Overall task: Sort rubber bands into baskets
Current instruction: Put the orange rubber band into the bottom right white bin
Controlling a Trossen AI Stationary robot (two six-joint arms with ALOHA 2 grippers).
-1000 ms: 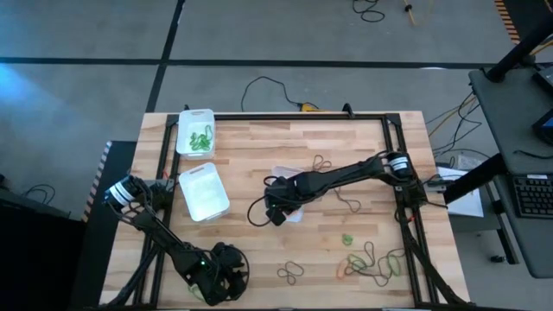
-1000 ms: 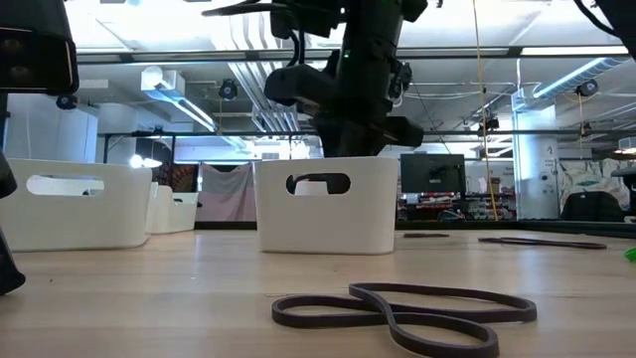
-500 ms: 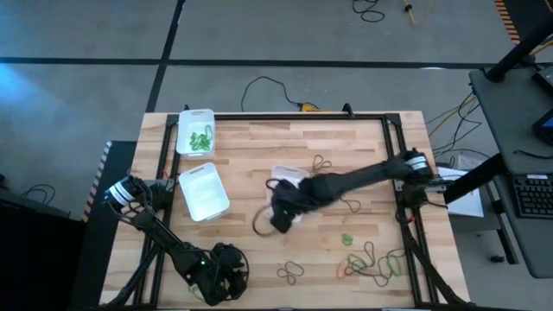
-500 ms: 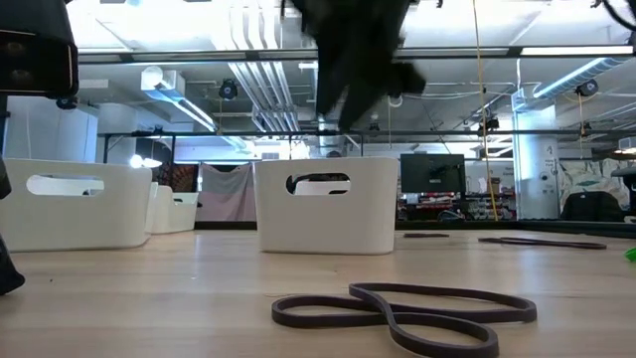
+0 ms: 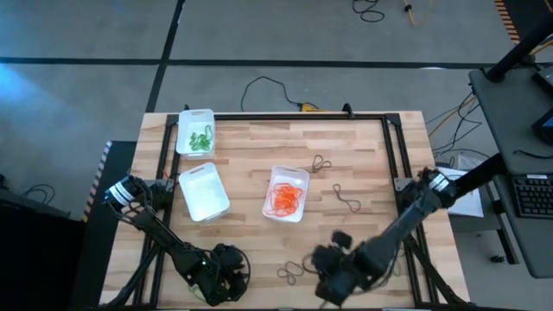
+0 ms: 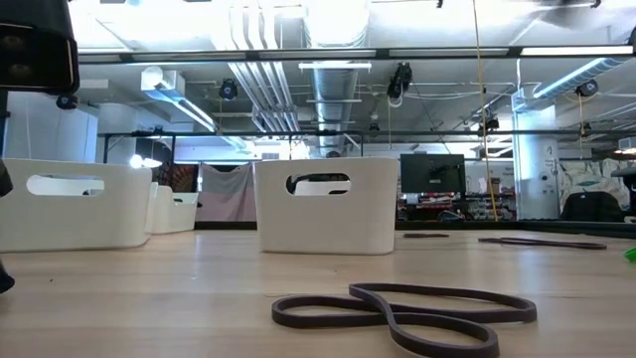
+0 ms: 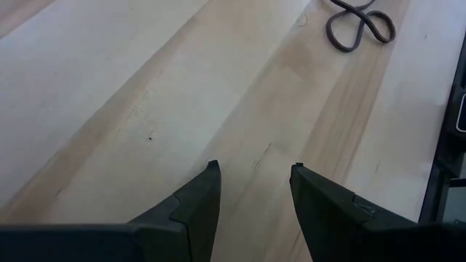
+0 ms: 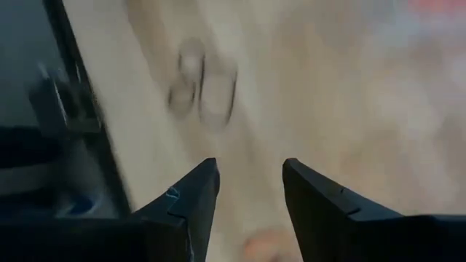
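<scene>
Three white baskets stand on the wooden table: one with green rubber bands (image 5: 195,131) at the far left, a bare one (image 5: 203,191) nearer, and one with orange rubber bands (image 5: 287,193) in the middle. Dark rubber bands lie loose on the table (image 5: 321,163), (image 5: 346,199), (image 5: 291,274). My right gripper (image 5: 328,275) (image 8: 247,182) hangs open above the table's near edge, close to the nearest dark band (image 8: 204,80), nothing between its fingers. My left gripper (image 5: 216,275) (image 7: 255,175) waits open over bare wood at the near left, a dark band (image 7: 360,25) ahead of it.
A black frame (image 5: 393,147) runs around the table's edges. The low view shows the nearest dark band (image 6: 397,313) lying flat in a figure-eight before the middle basket (image 6: 326,204). Bare wood lies between the baskets and the near edge.
My right gripper has swung fast from above the middle basket toward the table's near edge, rising out of the low view and rolling as it went. The basket with orange bands, covered before by the arm, now shows whole.
</scene>
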